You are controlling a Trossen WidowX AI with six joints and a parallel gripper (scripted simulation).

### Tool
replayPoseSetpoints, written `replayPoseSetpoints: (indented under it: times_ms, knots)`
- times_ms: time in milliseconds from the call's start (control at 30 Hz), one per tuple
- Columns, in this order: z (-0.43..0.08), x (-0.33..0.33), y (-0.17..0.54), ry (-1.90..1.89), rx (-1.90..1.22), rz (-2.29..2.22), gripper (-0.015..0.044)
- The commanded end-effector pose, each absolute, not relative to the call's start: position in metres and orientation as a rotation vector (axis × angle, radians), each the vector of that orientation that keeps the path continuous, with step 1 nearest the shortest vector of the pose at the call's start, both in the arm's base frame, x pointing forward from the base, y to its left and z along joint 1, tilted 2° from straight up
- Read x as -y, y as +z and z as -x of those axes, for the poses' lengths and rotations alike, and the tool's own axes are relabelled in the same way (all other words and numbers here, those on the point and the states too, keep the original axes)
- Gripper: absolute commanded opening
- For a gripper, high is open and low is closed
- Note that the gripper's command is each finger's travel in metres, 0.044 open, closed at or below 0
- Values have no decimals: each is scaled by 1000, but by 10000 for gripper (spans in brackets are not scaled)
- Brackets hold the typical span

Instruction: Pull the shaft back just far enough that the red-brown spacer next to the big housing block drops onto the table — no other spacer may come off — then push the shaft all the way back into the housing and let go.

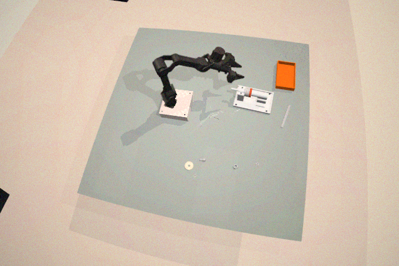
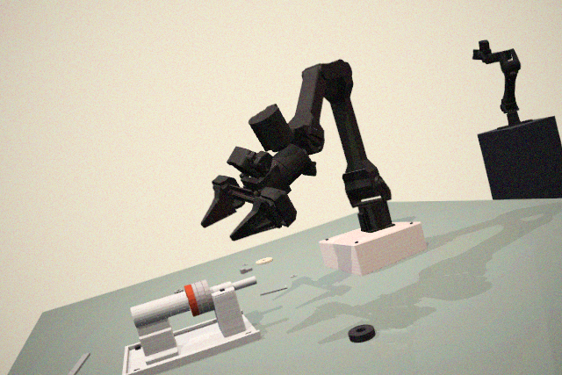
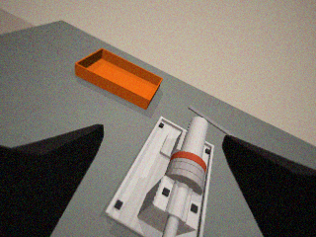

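The red-brown spacer (image 1: 250, 91) (image 2: 191, 300) (image 3: 189, 158) is on the shaft line against the big white cylindrical housing (image 1: 260, 94) (image 2: 156, 309) (image 3: 198, 129). Pale spacers (image 2: 202, 297) (image 3: 187, 173) sit beside it, toward the upright support block (image 2: 228, 309). The thin shaft end (image 1: 234, 89) (image 2: 245, 283) (image 3: 171, 227) sticks out past that block, toward the arm. All stand on a white base plate (image 1: 251, 108) (image 2: 204, 349). My gripper (image 1: 242, 71) (image 2: 218, 232) (image 3: 164, 135) is wide open and empty, above the assembly and off the shaft, touching nothing.
An orange tray (image 1: 285, 76) (image 3: 123, 79) stands beyond the plate. A pale bar (image 1: 285, 116) (image 2: 79, 364) (image 3: 209, 119) lies past the housing end. A black ring (image 2: 355, 335) lies near the plate. A cream disc (image 1: 186, 163) and small parts lie farther off.
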State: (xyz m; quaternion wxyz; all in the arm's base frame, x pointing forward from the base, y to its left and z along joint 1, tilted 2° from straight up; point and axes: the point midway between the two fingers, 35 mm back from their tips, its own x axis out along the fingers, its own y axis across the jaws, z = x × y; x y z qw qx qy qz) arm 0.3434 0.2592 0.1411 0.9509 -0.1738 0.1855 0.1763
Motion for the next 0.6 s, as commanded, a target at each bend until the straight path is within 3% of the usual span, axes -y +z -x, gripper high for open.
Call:
replayPoseSetpoints:
  times_ms: [0,167,567]
  knots:
    - [-316,-226,82,211,-482,177,440]
    - [-292,-197,46,87,-525,42,440]
    - [-290,-199,45,80,-527,35,440]
